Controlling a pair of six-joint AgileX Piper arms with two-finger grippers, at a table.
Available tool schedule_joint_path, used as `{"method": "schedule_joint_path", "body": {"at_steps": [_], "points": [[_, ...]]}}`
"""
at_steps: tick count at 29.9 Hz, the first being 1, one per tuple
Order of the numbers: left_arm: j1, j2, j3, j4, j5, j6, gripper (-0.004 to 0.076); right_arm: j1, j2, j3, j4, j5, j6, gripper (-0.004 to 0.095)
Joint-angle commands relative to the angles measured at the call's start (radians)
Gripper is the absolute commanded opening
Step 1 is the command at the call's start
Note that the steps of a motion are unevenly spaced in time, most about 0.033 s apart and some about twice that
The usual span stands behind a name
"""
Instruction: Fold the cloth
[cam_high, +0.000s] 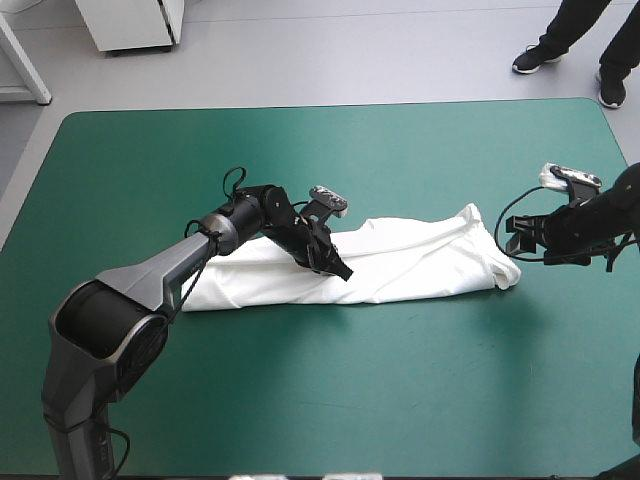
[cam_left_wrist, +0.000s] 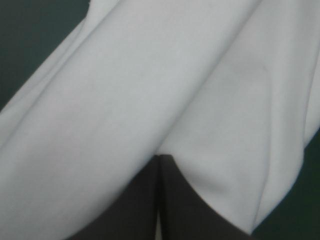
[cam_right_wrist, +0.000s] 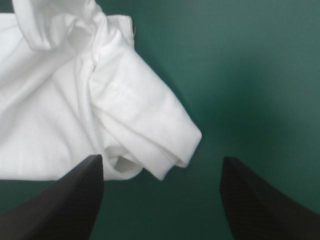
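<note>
The white T-shirt (cam_high: 400, 262) lies on the teal-green cover as a long band folded lengthwise, running left to right across the table's middle. My left gripper (cam_high: 337, 266) rests on the band's middle near its front edge. In the left wrist view its black fingers meet in a point (cam_left_wrist: 159, 159), with white cloth (cam_left_wrist: 125, 90) creased up from the tip and filling the view. My right gripper (cam_high: 522, 240) stands open just off the shirt's right end. A rolled sleeve hem (cam_right_wrist: 170, 135) lies ahead of it, beyond the spread fingers (cam_right_wrist: 162, 172).
Bare teal-green cover (cam_high: 330, 390) spreads in front of the shirt and behind it up to the far edge (cam_high: 330, 105). The table's right edge runs close behind my right arm (cam_high: 600, 215).
</note>
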Motion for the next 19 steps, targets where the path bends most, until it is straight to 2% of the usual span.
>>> {"method": "schedule_joint_path", "body": {"at_steps": [1,11,19], "points": [[-0.006,-0.034,-0.025,-0.029,-0.003,0.0,-0.0009,-0.007,0.015,-0.08,0.032,-0.009,-0.018,0.0635],[-0.006,-0.033,-0.025,0.011,0.021,-0.008,-0.0009,-0.003,0.164,-0.12,0.112,0.022,-0.057,0.0635],[-0.006,-0.031,-0.025,0.02,0.043,-0.015,-0.0009,0.041,0.204,-0.12,0.108,0.045,-0.068,0.0635]]}}
